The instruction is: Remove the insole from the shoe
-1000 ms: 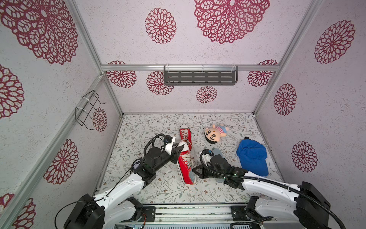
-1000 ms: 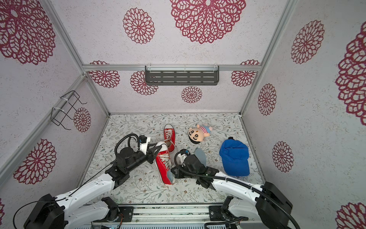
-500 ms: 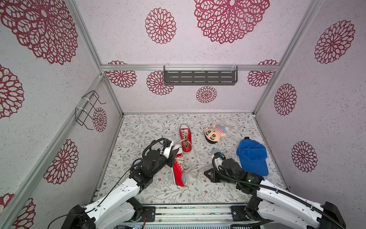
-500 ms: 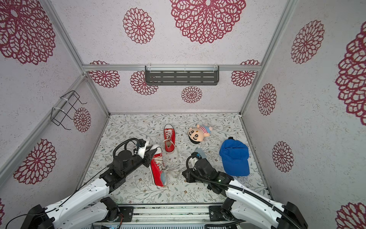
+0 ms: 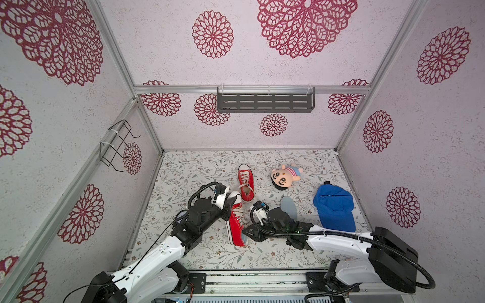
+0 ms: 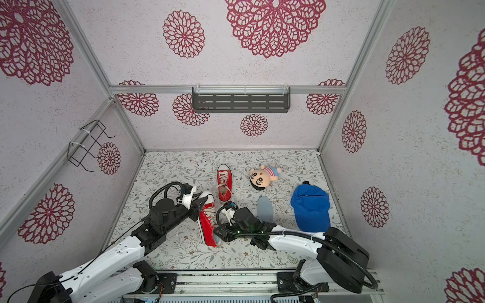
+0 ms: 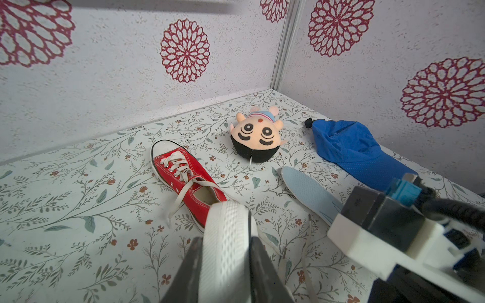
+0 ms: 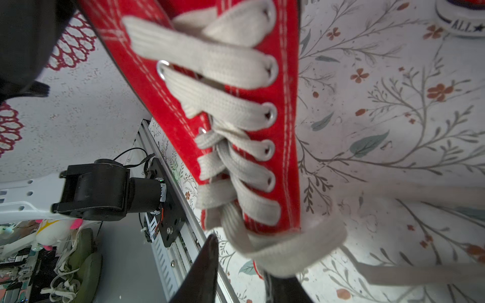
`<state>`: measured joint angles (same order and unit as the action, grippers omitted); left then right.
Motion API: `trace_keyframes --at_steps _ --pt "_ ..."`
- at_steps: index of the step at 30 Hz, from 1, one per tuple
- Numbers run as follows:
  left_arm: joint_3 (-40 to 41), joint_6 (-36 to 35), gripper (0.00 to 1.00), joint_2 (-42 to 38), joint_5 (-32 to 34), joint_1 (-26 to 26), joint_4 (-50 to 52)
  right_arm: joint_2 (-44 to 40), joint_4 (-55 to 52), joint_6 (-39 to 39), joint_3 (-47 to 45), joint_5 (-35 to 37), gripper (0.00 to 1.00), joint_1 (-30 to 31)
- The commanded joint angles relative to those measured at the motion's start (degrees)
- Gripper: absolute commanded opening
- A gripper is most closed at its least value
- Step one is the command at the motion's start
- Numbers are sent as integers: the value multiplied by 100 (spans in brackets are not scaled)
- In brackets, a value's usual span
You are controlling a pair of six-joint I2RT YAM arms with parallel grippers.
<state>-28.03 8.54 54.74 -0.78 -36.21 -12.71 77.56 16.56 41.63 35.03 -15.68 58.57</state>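
floral floor (image 5: 199, 168): near shoe (image 5: 236, 225) runs front-to-back, toe toward the back wall (image 5: 236, 131).

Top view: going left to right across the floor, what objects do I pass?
Near red sneaker → light blue insole → blue cap. The far sneaker and the plush doll overlap these, so they are omitted.

My left claw (image 5: 231, 200) pinches the white toe of the red shoe (image 5: 236, 223) over the floral tabletop (image 5: 183, 168), my right claw (image 5: 248, 233) at its heel; a pale blue insole (image 5: 288, 207) lies flat near a blue cap (image 5: 334, 207)
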Motion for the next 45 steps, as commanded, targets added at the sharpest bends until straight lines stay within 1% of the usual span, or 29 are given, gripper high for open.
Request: trace_keyframes --at_steps 1,6,10,19,24,29,32,34,35,36,40,43,45 --pt "35 43 0 -34 -166 6 -87 46 107 -118 144 31 31 24" --pt "18 34 0 10 -182 8 -113 160 -279 -170 187 208 29 27" --pt "17 32 0 37 -199 8 -118 332 -140 -141 212 39 25 28" --pt "43 35 0 28 -205 4 -120 547 46 -145 312 -1 25 49" --pt "43 51 0 37 -221 8 -126 670 -172 -238 444 323 27 43" --pt "41 61 0 27 -242 8 -135 833 -317 -339 625 680 26 80" --pt "43 74 0 10 -241 7 -128 975 -294 -326 705 756 22 127" --pt "35 67 0 -15 -209 8 -126 1005 -296 -275 721 883 13 157" --pt "43 48 0 -32 -175 9 -126 970 -233 -233 691 926 5 165" --pt "48 28 0 -57 -120 8 -119 888 -219 -160 653 992 0 164" --pt "104 33 0 -233 153 94 -1 260 -490 -33 526 1142 0 142" --pt "26 56 0 -271 90 418 371 -363 -992 33 447 922 0 69" --pt "-115 -34 0 -227 -53 686 683 -769 -1598 120 406 694 0 3"
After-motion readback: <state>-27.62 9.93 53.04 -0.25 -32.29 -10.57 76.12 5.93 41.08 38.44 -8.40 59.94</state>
